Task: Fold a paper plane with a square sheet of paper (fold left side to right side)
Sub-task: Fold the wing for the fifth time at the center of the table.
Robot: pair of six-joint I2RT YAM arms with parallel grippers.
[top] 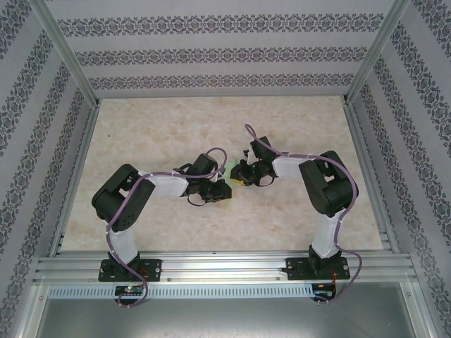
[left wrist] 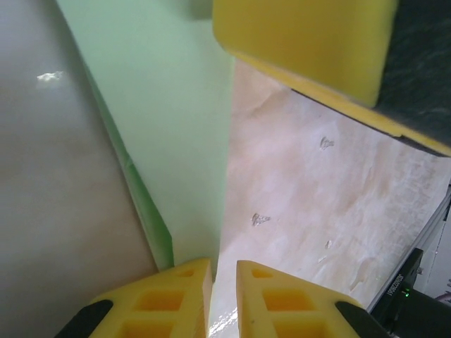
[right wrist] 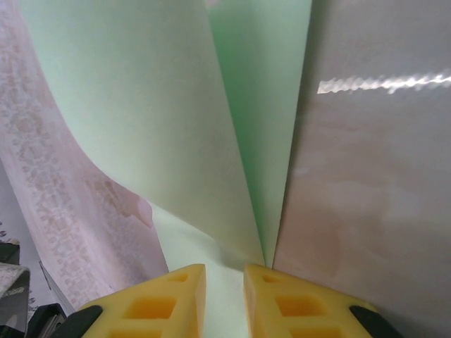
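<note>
I have both arms folded in toward the middle of the table, and the sheet of paper lies between them; from overhead I catch a green sliver of it beside the wrists. On the left wrist camera, the left gripper has its yellow fingers drawn close, with the paper's edge running down into the narrow gap, so I read it as about to pinch the sheet. I judge that grip is meant to anchor the crease line while the other side swings over. The right gripper looks the same, fingers nearly together with pale green between them. Beyond it a flap of the sheet rises and curls off the table, which suits carrying one side across. One finger of the right gripper hangs just beside the paper in the left wrist view, so the two heads are crowded, and I judge contact between them the main hazard. The patterned walls stand well apart; a purple cable loops near the left wrist.
</note>
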